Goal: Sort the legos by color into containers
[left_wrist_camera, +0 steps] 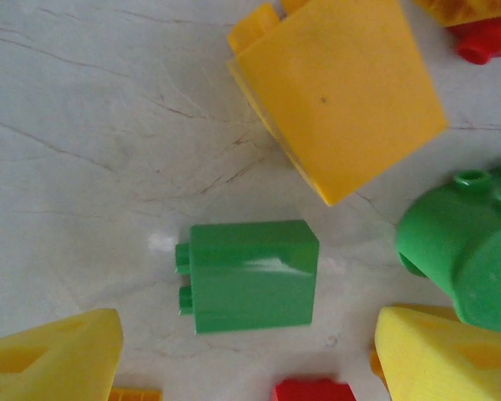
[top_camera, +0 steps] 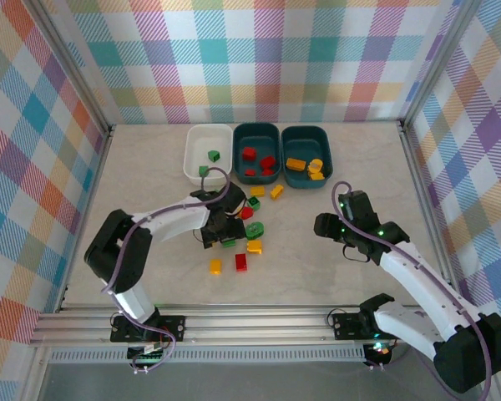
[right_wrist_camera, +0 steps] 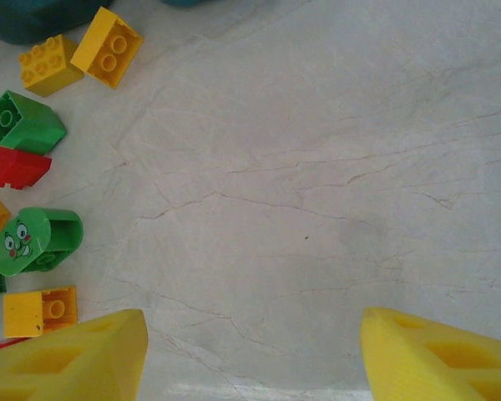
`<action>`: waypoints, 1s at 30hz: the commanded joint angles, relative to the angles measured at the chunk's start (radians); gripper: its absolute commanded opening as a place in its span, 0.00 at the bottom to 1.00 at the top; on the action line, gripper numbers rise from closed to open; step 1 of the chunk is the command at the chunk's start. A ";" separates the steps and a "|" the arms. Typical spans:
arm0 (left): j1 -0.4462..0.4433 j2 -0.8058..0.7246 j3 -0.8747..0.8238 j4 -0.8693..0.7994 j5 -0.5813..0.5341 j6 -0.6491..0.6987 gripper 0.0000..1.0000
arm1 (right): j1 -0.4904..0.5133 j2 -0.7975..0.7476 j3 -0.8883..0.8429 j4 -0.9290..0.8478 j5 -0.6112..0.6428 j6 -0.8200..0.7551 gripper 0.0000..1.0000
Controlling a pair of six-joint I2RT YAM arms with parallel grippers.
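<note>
- The white tub point(top_camera: 192, 164) sits upper centre-left and holds two green bricks.
- The left gripper point(left_wrist_camera: 250, 357) hangs over the loose legos point(top_camera: 252, 219) at mid-frame. Its fingers stand apart on either side of a green brick point(left_wrist_camera: 250, 276).
- That brick lies on its side, untouched, studs pointing frame-left, long axis roughly left-right.
- The middle teal tub point(top_camera: 257, 128) holds red bricks, and the right teal tub point(top_camera: 305, 129) holds yellow-orange ones.
- The right gripper point(right_wrist_camera: 250, 351) has its fingers apart over bare table.
- The tabletop point(top_camera: 150, 175) is pale, veined and marble-look, and the plaid walls point(top_camera: 317, 58) are pastel.
</note>
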 commanded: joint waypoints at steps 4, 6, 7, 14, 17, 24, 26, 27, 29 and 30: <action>-0.014 0.110 0.056 -0.009 -0.020 0.020 0.69 | 0.005 0.019 -0.010 0.026 0.002 -0.019 0.68; -0.013 0.136 0.073 -0.018 -0.030 0.028 0.60 | 0.005 0.032 -0.004 0.030 0.002 -0.022 0.68; -0.014 0.142 0.077 -0.017 -0.032 0.031 0.56 | 0.005 0.037 -0.003 0.034 0.002 -0.022 0.68; -0.013 0.115 0.098 -0.054 -0.047 0.050 0.34 | 0.005 0.060 0.006 0.052 -0.004 -0.020 0.68; -0.014 0.043 0.115 -0.091 -0.055 0.067 0.34 | 0.005 0.068 0.011 0.059 -0.011 -0.017 0.67; 0.162 -0.053 0.339 -0.169 -0.075 0.210 0.33 | 0.005 0.116 0.021 0.105 -0.038 0.006 0.67; 0.256 0.000 0.425 -0.158 -0.030 0.250 0.33 | 0.005 0.140 0.029 0.117 -0.046 0.011 0.67; 0.297 0.041 0.476 -0.156 -0.006 0.267 0.33 | 0.005 0.152 0.032 0.124 -0.048 0.014 0.67; 0.356 0.130 0.578 -0.158 0.028 0.304 0.33 | 0.007 0.171 0.041 0.131 -0.054 0.014 0.67; 0.376 0.177 0.628 -0.159 0.030 0.318 0.33 | 0.009 0.180 0.047 0.135 -0.055 0.015 0.67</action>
